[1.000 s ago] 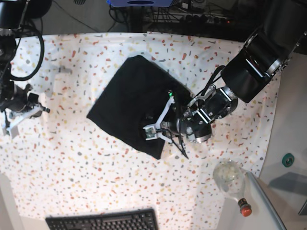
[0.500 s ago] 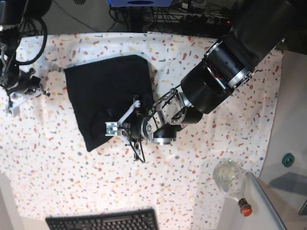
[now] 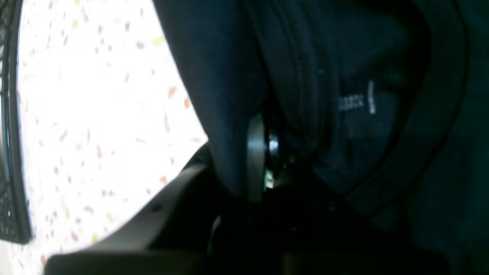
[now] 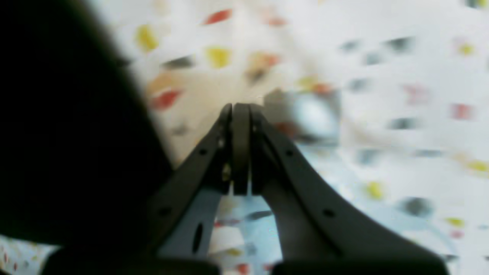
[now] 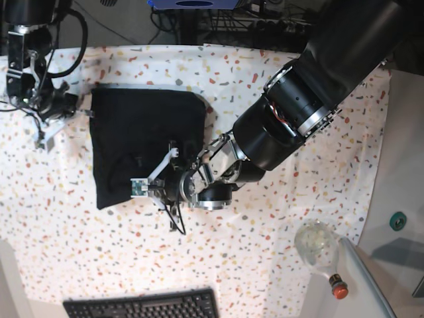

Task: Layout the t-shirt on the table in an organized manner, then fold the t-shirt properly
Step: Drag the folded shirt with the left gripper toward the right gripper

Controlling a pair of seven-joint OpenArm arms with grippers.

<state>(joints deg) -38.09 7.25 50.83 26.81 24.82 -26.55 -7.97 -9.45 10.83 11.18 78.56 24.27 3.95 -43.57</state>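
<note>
The black t-shirt (image 5: 142, 142) lies folded into a rough rectangle on the speckled table (image 5: 79, 245), toward its far left part. The left gripper (image 5: 154, 189) sits at the shirt's near edge with its jaws pinched tight on a fold of the dark fabric; the wrist view shows cloth bunched between them, a tiny pale label (image 3: 355, 102) just beside. The right gripper (image 4: 240, 109), jaws pressed together and holding nothing, hovers over the table just off the shirt's far left corner.
</note>
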